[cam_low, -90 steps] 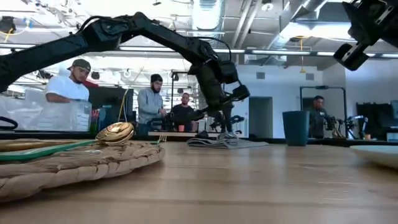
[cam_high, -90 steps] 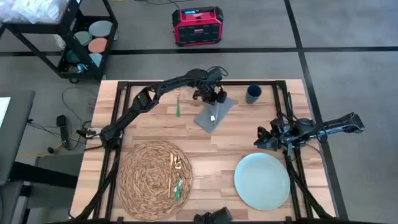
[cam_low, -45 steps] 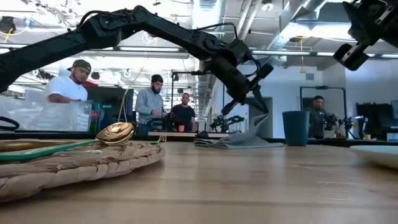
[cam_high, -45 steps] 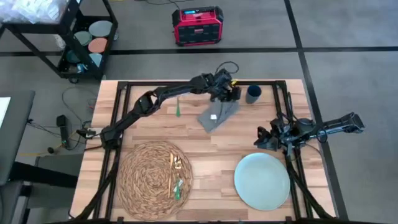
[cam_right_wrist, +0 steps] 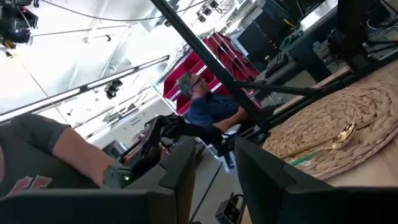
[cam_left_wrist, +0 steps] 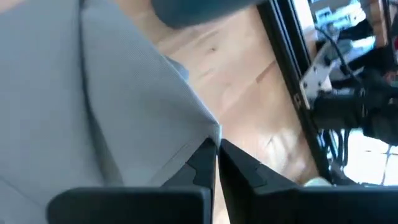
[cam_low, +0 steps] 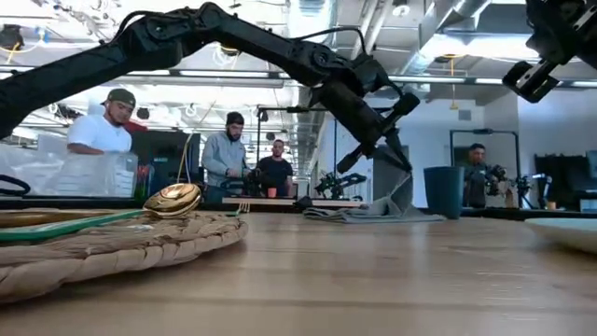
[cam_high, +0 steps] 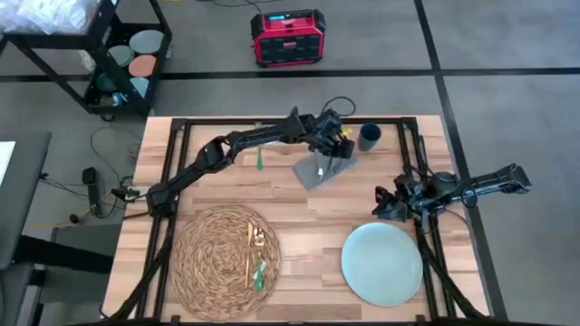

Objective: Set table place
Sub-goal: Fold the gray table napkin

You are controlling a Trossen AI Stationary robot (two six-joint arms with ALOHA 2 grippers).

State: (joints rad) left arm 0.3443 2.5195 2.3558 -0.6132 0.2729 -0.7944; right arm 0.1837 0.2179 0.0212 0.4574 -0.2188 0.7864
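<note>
Table [cam_high: 322, 204] (placemat [cam_high: 222, 263], plate [cam_high: 382, 263], napkin [cam_high: 319, 168])

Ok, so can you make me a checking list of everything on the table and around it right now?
Surface: wooden table with black rails.
Job's things: straw placemat holding gold spoon and other cutlery; blue-green plate beside it; dark cup at the far edge; green-handled fork lying apart; grey napkin, one corner lifted.
Clutter: nothing seen.
Grippers: left gripper shut on the napkin's corner beside the cup; right gripper open, above the table's right side.
Cables: wires on the floor left of the table.
Surroundings: red box, black cart, people behind.
</note>
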